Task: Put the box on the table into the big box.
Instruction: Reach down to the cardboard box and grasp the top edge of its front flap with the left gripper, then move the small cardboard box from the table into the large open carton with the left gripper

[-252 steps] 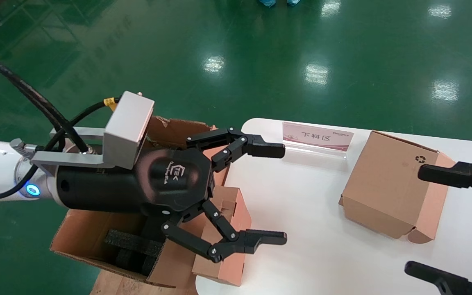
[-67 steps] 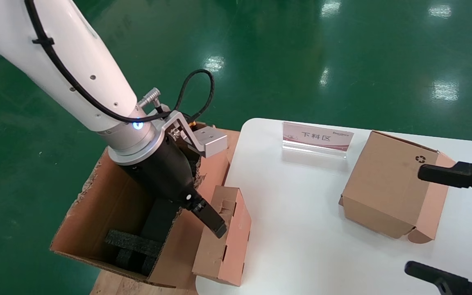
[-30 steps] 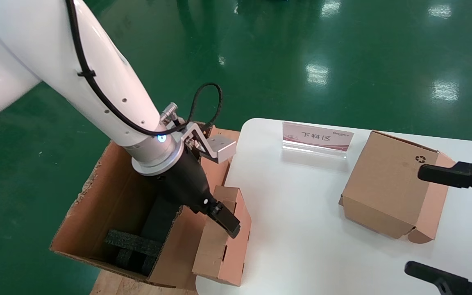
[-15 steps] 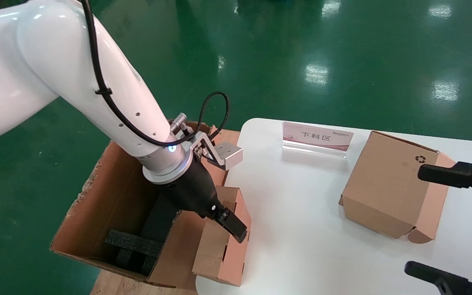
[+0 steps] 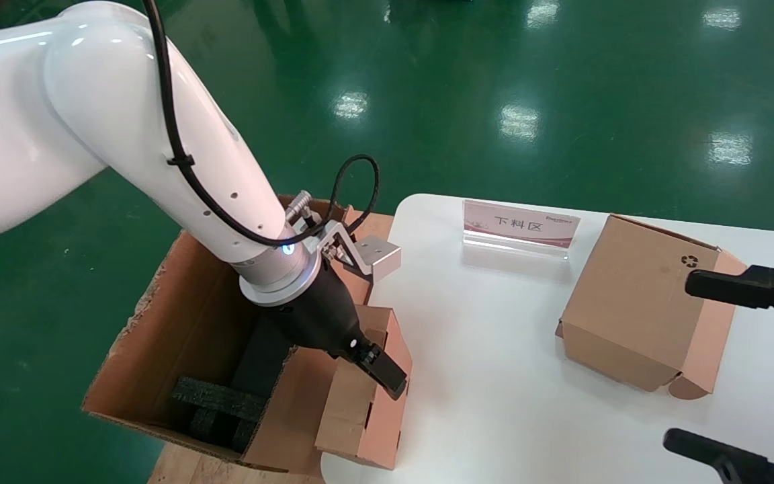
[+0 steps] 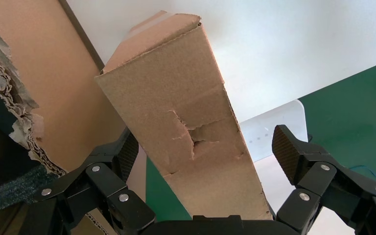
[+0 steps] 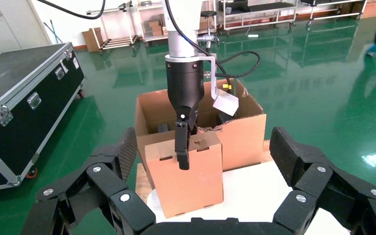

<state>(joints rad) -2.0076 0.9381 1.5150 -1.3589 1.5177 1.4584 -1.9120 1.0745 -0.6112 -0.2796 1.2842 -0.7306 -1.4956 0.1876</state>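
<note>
None of the transfer is done: the left claw (image 5: 367, 359), spread, straddles the box (image 5: 365, 390) standing on the counter (image 5: 494, 403) edge beside the big box (image 5: 185, 336), while the right claw (image 5: 750, 363) waits open.

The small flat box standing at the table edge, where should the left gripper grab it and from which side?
Across its two broad faces near the top edge, coming down from above. The small flat box stands on edge at the corner of the table, against the big box, thin enough for the open left gripper, which already straddles it.
</note>
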